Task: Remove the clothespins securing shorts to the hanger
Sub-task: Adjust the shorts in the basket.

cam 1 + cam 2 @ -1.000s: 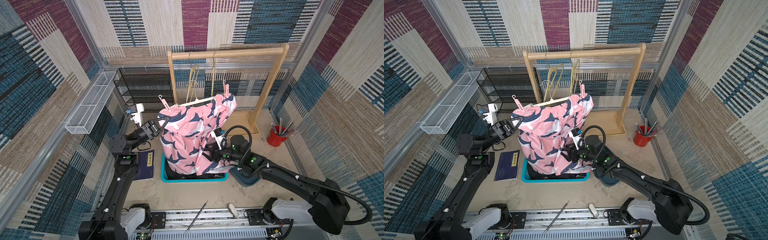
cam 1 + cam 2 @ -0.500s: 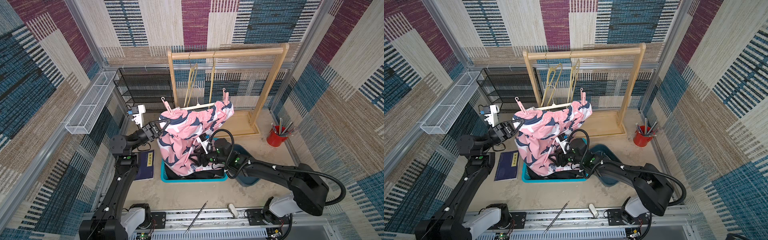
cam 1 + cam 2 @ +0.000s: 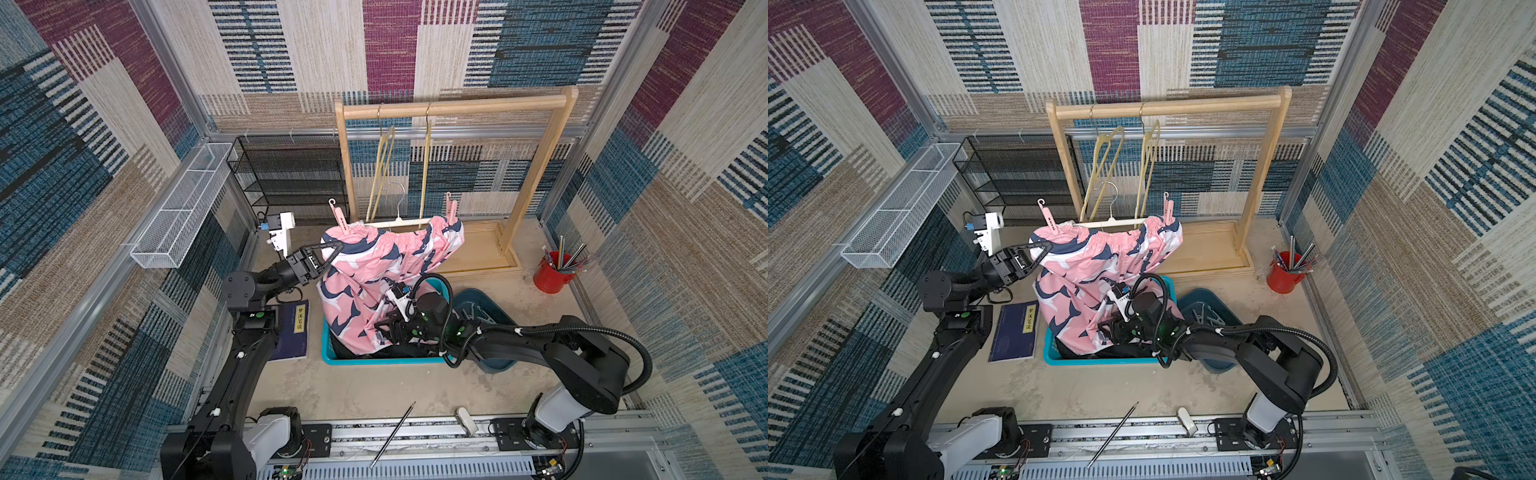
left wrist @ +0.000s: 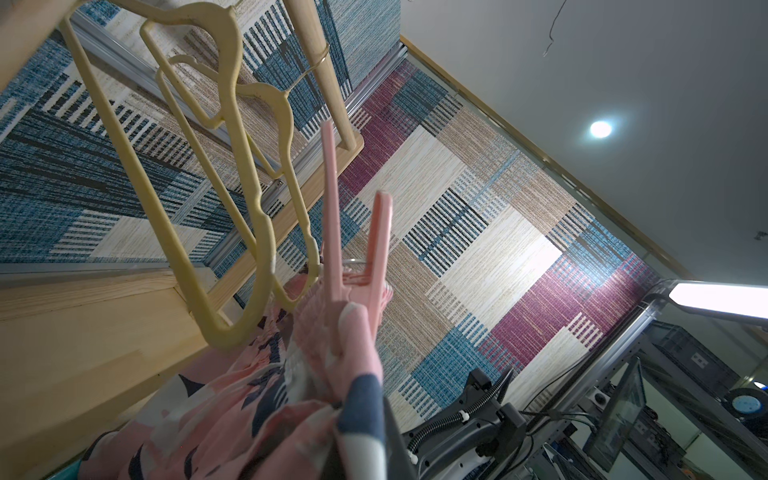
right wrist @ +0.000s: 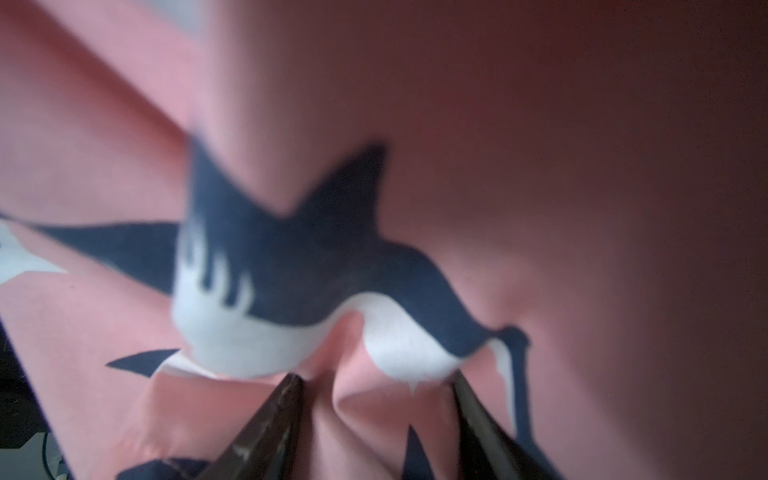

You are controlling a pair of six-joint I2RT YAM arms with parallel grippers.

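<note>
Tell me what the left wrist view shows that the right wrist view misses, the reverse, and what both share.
Left wrist only: a pink clothespin clipped on the waistband, two yellow hangers and the wooden rack. Right wrist only: the right gripper, open, its fingers pressing into the fabric beside a shark figure. Both: the pink shark-print shorts.

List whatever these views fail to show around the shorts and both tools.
- Right tool: how far its tips press into the pink shark-print fabric shorts in both top views; right wrist view is blurred.
- Left tool: whether it pinches the white hanger too; cloth covers its tips in the left wrist view.
- Teal plastic bin: contents hidden under the shorts.
- Dark blue plastic tub: pale items inside too small to name.
</note>
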